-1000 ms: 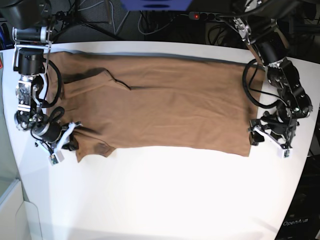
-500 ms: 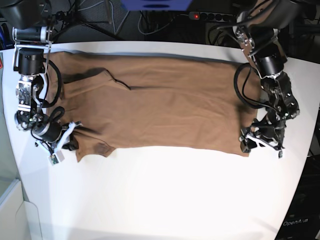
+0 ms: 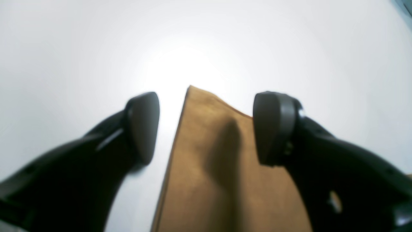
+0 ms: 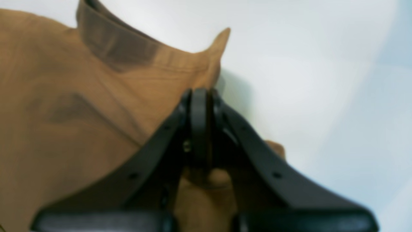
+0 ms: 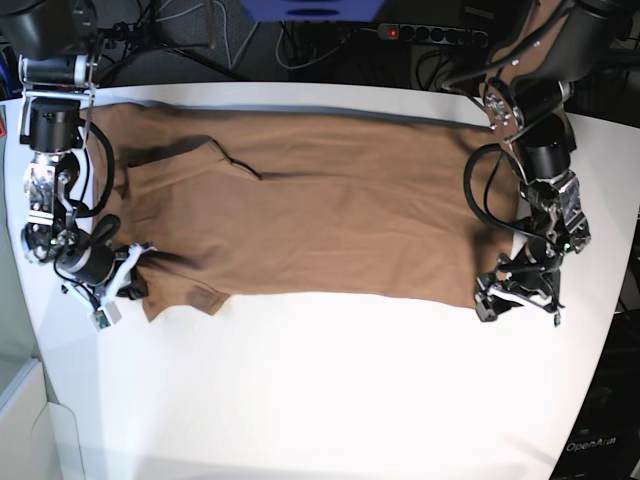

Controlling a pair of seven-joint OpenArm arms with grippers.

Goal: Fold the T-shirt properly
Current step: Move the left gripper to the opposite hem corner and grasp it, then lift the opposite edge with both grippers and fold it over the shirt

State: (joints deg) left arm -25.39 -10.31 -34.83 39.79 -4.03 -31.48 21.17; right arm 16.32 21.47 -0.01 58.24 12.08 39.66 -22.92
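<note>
The tan-brown T-shirt (image 5: 310, 205) lies spread lengthwise across the white table (image 5: 330, 390), with a fold ridge near its left end. At the shirt's near left corner my right gripper (image 5: 128, 282) is shut on the cloth. The right wrist view shows its jaws pinched together (image 4: 200, 96) on a hemmed edge of the T-shirt (image 4: 80, 112). My left gripper (image 5: 512, 303) stands open at the near right corner. In the left wrist view that corner of the T-shirt (image 3: 209, 167) lies flat between the two spread fingers of the gripper (image 3: 207, 100), one fingertip (image 3: 143, 122) over bare table.
Dark cables and a power strip (image 5: 432, 33) with a red light run behind the table's far edge. A pale box (image 5: 30, 430) stands off the table at the lower left. The table's curved right edge (image 5: 605, 330) passes close to my left arm.
My left arm has swung inward and down, bringing its open jaws over the shirt's near right corner. The right gripper has drawn its held corner slightly to the left.
</note>
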